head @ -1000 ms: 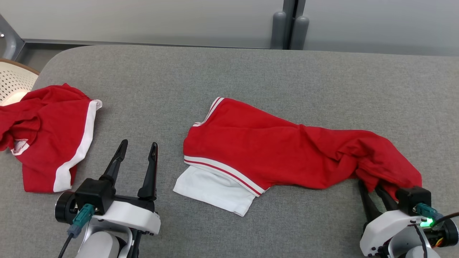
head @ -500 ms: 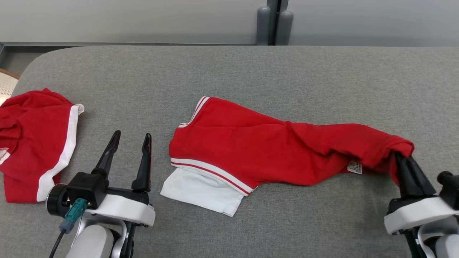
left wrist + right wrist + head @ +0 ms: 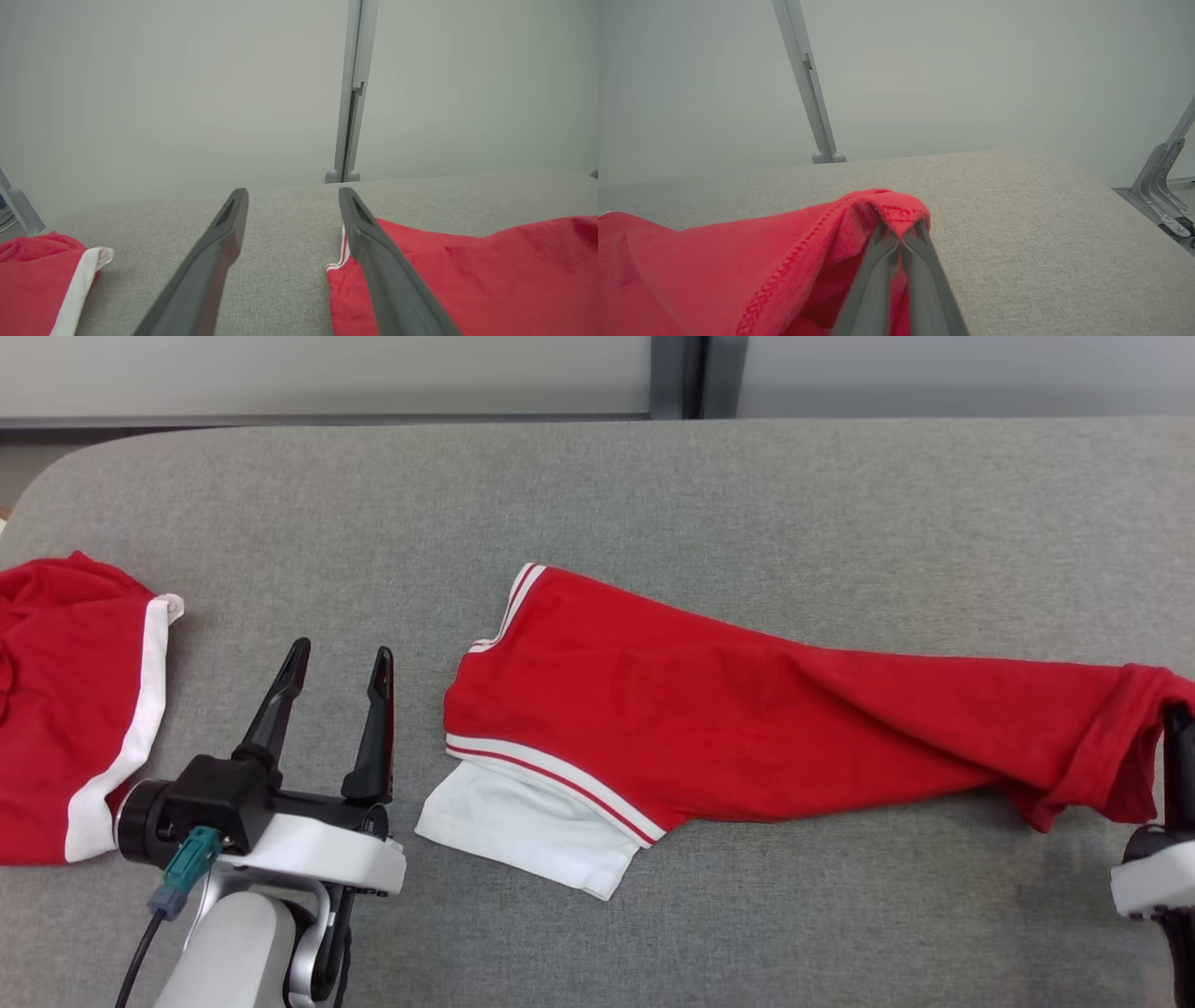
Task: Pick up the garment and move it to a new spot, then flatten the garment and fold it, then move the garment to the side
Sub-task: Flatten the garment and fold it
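Stretched longer, smoother: red garment (image 3: 794,728); right gripper (image 3: 901,233) pinching hem.

Obs: right gripper (image 3: 900,229): fingers (image 3: 871,280) went from apart at the right end of the garment (image 3: 747,709) to pinched together on its hem. The gripper travelled outward to the robot's right and raised that end off the table (image 3: 653,495). The garment's bunched, wrinkled right half was drawn out into a long, smoother band. The white label seen half a second before no longer showed. The head camera's framing shifted toward the robot's right.
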You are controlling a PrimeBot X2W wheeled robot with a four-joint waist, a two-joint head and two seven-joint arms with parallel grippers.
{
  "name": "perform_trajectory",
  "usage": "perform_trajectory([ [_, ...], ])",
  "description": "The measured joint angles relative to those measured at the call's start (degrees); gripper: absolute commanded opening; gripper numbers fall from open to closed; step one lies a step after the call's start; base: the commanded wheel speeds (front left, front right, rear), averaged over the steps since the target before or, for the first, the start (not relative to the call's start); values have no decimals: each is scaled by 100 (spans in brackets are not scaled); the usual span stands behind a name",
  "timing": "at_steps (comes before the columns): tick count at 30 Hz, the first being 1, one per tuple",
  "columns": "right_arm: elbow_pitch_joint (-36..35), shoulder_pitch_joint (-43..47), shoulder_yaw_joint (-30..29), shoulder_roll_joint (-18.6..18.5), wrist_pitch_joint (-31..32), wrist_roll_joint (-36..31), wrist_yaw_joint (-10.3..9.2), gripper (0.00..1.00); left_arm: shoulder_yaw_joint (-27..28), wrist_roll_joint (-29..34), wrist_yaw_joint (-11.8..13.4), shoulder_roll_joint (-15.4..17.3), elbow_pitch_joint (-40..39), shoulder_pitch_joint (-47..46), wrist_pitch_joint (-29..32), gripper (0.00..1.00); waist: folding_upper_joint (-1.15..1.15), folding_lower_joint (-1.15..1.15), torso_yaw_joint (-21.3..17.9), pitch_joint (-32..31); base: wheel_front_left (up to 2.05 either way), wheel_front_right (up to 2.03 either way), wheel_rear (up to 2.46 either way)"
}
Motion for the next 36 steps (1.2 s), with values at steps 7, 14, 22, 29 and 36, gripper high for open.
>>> perform_trajectory([
  [7, 475, -871, 223, -288, 145, 208, 0, 0, -1, 77, -75, -133, -82, -231, 0, 100, 0, 0, 142, 367, 0, 0, 0],
  [14, 1679, -2155, 648, -880, 312, 531, 0, 0, -65, 197, -222, -316, -82, -559, -1, 100, 0, 0, 360, 822, 0, 0, 0],
  [22, 2624, -2513, 1161, -1054, -358, 767, 0, 100, 36, 305, -294, -468, 19, -680, -9, 100, 0, 0, 371, 1060, 0, 0, 0],
  [29, 2087, -1664, 985, -1065, -1224, 625, 0, 100, 313, 375, -316, -448, 71, -407, -9, 100, 0, 0, 153, 733, 0, 0, 0],
  [36, 789, -803, 968, -648, -1198, 216, 0, 100, 514, 401, -287, -394, 96, 12, -9, 100, 0, 0, -64, 239, 0, 0, 0],
])
